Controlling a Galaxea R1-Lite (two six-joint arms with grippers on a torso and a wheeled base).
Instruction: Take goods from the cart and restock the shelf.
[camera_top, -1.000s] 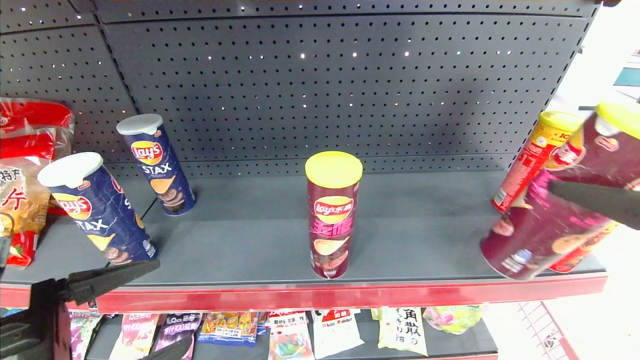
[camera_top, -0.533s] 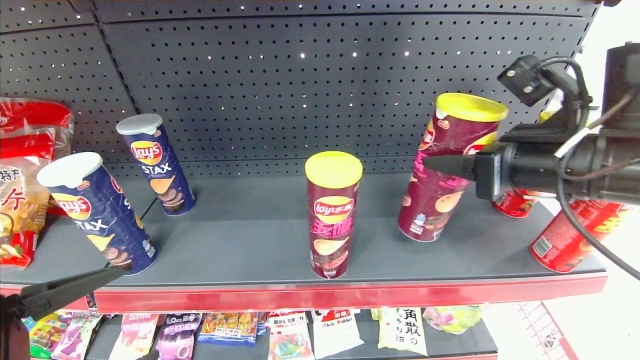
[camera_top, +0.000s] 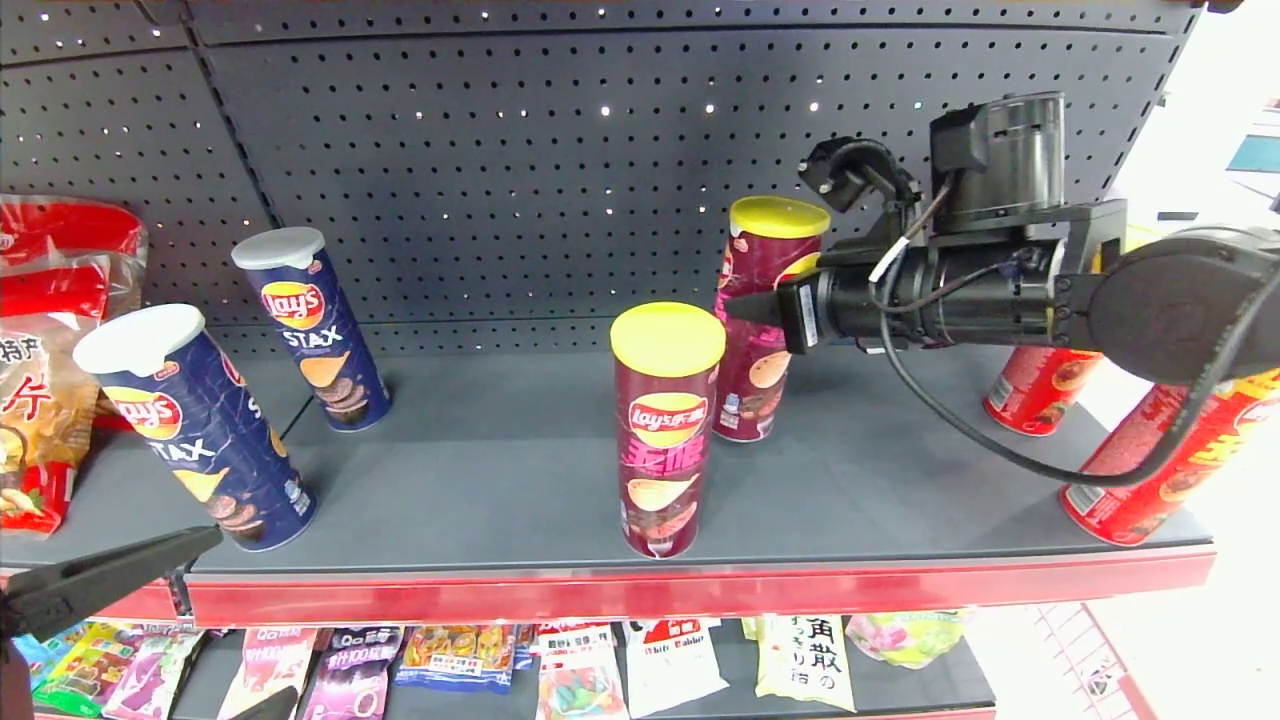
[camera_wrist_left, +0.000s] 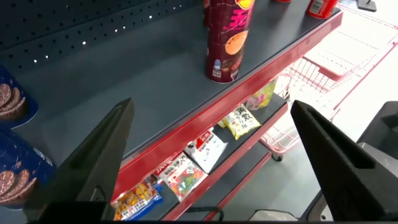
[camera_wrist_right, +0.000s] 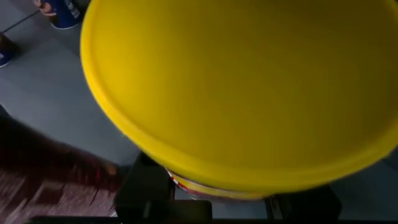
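My right gripper (camera_top: 770, 300) is shut on a maroon chip can with a yellow lid (camera_top: 762, 330), gripping it near the top. The can stands slightly tilted at the back middle of the dark shelf (camera_top: 500, 480), just behind and right of another maroon can (camera_top: 665, 430) at the front. I cannot tell if its base touches the shelf. In the right wrist view its yellow lid (camera_wrist_right: 242, 87) sits right before the camera. My left gripper (camera_wrist_left: 211, 106) is open and holds nothing, low by the shelf's red front edge (camera_top: 700, 590); one finger (camera_top: 120, 570) shows at the lower left.
Two blue cans (camera_top: 205, 430) (camera_top: 312, 325) lean at the shelf's left, beside snack bags (camera_top: 50, 350). Two red cans (camera_top: 1040, 385) (camera_top: 1160, 465) stand at the right end. Snack packets (camera_top: 600, 660) hang below. A pink wire cart (camera_wrist_left: 323, 62) is off to the right.
My right arm carried the maroon can from the shelf's right front corner leftward and deeper, to behind the front maroon can. My left gripper stayed nearly in place.
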